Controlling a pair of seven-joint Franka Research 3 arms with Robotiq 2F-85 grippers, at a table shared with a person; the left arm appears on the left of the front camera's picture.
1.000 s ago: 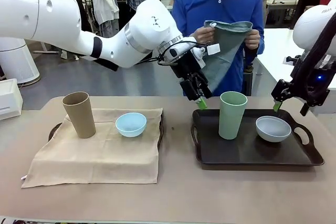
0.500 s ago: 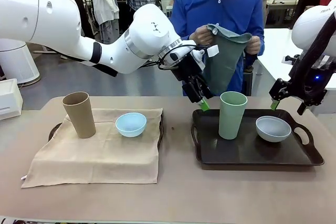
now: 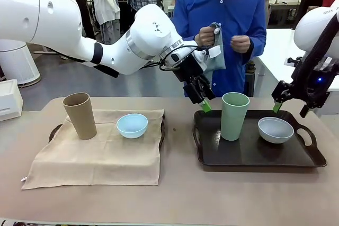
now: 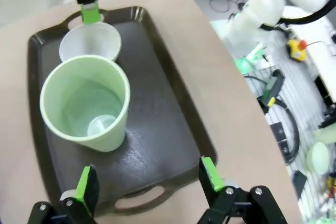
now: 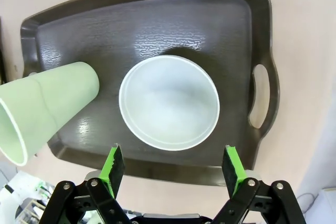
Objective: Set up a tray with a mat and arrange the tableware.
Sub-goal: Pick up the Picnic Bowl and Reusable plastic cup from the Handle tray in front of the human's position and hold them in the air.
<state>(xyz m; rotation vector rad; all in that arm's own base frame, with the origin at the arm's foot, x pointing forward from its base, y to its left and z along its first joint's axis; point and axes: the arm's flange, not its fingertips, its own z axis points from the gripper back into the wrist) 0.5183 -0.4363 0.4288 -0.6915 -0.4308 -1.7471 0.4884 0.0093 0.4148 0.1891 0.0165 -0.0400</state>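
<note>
**Markings.** A white tag (image 3: 214,51) is fixed to the left arm's wrist, in front of the grey-green cloth (image 3: 217,59) that the person (image 3: 222,9) holds bunched in one hand (image 3: 205,36) at chest height. Any print on the tag is too small to read. The person's other hand (image 3: 241,43) is raised beside the cloth.

**Tableware, position and axis.**
- The mint green tumbler (image 3: 234,116) (image 4: 86,111) (image 5: 47,108) stands upright on the left part of the dark tray (image 3: 254,157) (image 4: 168,114) (image 5: 157,30). Its long axis is vertical and its mouth faces up.
- The white bowl (image 3: 275,129) (image 4: 89,40) (image 5: 169,108) sits mouth up on the same tray, near the tumbler but apart from it.
- The tray's long axis runs left to right across the table (image 3: 175,199), with a handle cut into each short end.
- The tan tumbler (image 3: 80,115) stands upright, mouth up, on the beige mat (image 3: 100,157).
- The light blue bowl (image 3: 132,125) rests mouth up on the same mat, apart from the tan tumbler.
- The mat is draped over a second tray (image 3: 54,130), whose edges show on either side of it.

**Tools.**
- The left gripper (image 3: 203,103) (image 4: 148,179) hangs over the left handle end of the dark tray, near the mint green tumbler and clear of it. Its jaws are spread wide with nothing between them.
- The right gripper (image 3: 291,108) (image 5: 172,169) hovers above the far right of the dark tray, over the white bowl. Its jaws are also spread wide and it is empty.
</note>
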